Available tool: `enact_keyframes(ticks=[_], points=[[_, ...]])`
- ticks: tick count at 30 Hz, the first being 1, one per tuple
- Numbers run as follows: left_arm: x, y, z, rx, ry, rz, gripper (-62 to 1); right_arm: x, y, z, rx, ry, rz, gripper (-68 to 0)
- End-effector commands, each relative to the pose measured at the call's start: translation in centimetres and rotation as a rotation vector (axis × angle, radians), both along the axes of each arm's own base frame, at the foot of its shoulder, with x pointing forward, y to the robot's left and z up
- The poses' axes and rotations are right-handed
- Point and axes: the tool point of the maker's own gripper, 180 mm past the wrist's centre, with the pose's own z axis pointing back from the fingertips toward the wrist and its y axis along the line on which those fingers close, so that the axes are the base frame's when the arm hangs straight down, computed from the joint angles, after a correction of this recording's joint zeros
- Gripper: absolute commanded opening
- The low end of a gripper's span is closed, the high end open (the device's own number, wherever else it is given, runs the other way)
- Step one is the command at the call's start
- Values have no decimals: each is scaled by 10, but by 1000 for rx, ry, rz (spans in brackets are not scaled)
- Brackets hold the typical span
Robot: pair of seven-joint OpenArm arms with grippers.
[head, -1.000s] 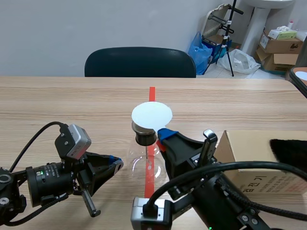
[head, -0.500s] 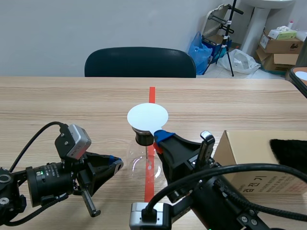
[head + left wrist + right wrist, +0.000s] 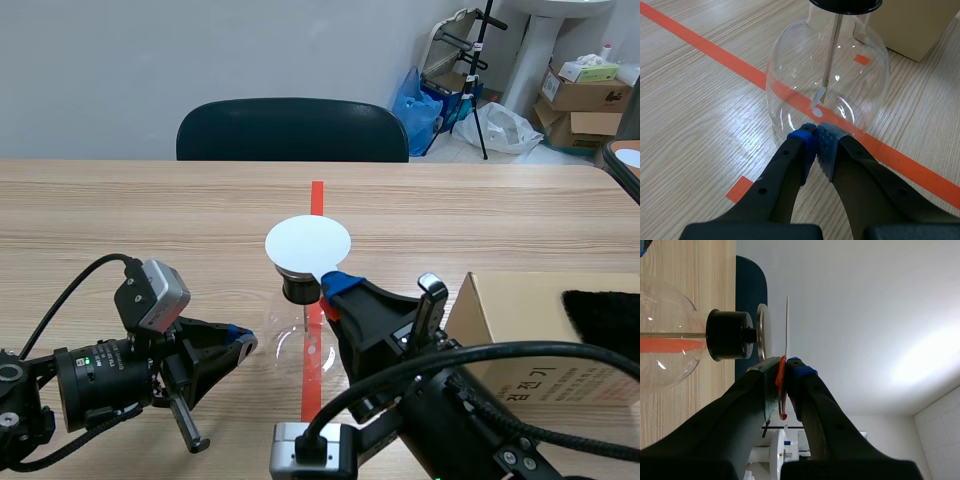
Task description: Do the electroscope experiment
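The electroscope, a round glass flask (image 3: 298, 348) with a black stopper (image 3: 302, 289), stands on the orange tape line at the table's middle. My right gripper (image 3: 334, 284) is shut on the red edge of a thin white disc (image 3: 308, 240) and holds it flat over the stopper. In the right wrist view the white disc (image 3: 787, 325) is edge-on, a small gap from the electroscope's metal top plate (image 3: 763, 332). My left gripper (image 3: 815, 144) is shut on nothing, its tips at the flask's wall (image 3: 790, 75). Inside hang a rod (image 3: 833, 47) and a foil leaf (image 3: 818, 100).
A cardboard box (image 3: 540, 340) with a black furry cloth (image 3: 605, 315) on it stands at the right, close to my right arm. A dark chair (image 3: 292, 130) stands behind the table's far edge. Bare wood lies to the left and beyond the flask.
My right gripper carried the white disc slightly left and farther over the stopper, then held still. The left arm has not moved.
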Motion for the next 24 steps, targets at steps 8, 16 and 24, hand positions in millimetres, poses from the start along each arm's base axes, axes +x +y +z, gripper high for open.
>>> enact_keyframes(ticks=[8, 16, 24], points=[[2, -7, 11, -37, -22, -9, -578, 5, -1, 11, 4, -44, -1, -662], [2, -7, 11, -37, -22, -9, -578, 16, -15, 12, 11, -44, -96, -662], [2, -7, 11, -37, -22, -9, -578, 36, -53, 13, 28, -43, -333, -662]])
